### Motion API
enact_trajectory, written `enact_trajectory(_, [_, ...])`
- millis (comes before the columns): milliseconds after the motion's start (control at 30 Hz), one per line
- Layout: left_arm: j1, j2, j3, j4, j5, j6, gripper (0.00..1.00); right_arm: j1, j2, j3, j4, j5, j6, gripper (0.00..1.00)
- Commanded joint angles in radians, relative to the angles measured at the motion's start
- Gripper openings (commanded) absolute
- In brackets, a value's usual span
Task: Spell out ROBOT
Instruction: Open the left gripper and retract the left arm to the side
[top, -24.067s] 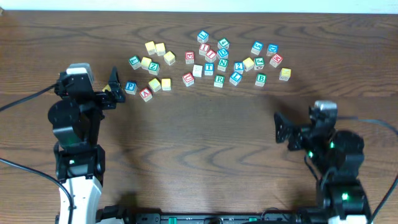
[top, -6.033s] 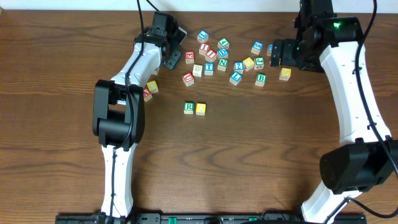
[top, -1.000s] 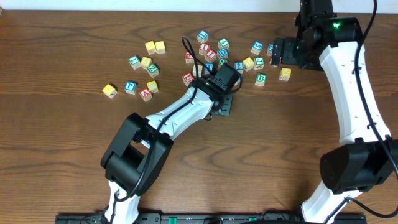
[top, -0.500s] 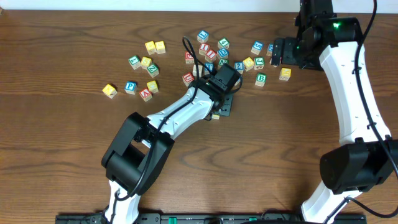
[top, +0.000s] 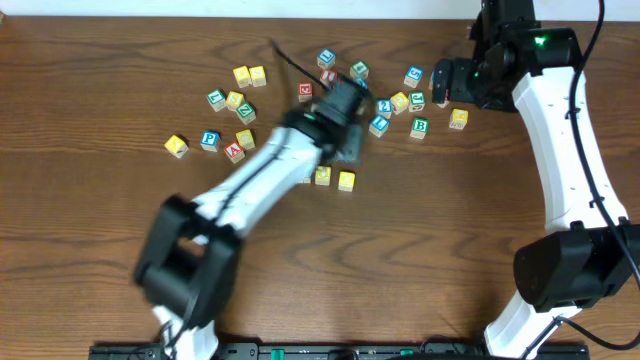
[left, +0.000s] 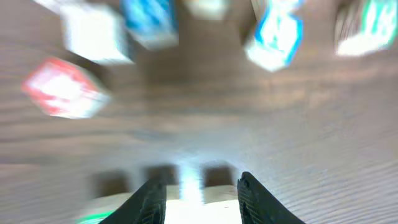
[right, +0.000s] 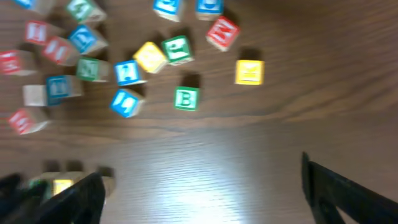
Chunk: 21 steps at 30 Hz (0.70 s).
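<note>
Two yellow-topped cubes (top: 322, 176) (top: 346, 181) lie side by side at mid-table. The row's left end is hidden under my blurred left arm. My left gripper (top: 346, 150) hangs just behind the row, motion-smeared. In the left wrist view it (left: 200, 194) stands open, with the pale cubes (left: 186, 208) low at the frame's bottom edge and apart from the fingers. The green B cube (top: 420, 126) (right: 186, 98) sits at the cluster's right. My right gripper (top: 445, 82) (right: 199, 171) hovers wide open over bare wood near it. I cannot read the T cube.
Several loose letter cubes (top: 385, 100) crowd the back centre, and a smaller group (top: 235, 100) lies at the back left with a lone yellow cube (top: 176, 146). A yellow cube (right: 249, 71) and a red cube (right: 222, 32) sit beyond the B.
My left arm has swung across to the right and down near the row. The right arm has swung forward toward the back of the table.
</note>
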Motion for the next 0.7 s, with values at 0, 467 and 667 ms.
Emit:
enact_trajectory(0, [0.116,-0.164,0.047,-0.018,-0.027,0.02,0.38,0.044,0.006,-0.009,0.014,-0.1,-0.012,0.89])
enact_trajectory(467, [0.504,-0.271,0.042,-0.16,-0.027,0.02,0.44,0.322,0.007,-0.193,0.109,-0.106,0.174,0.21])
enact_trajectory(667, [0.541,-0.271,0.042,-0.161,-0.027,0.02,0.44,0.42,0.007,-0.315,0.227,-0.106,0.222,0.01])
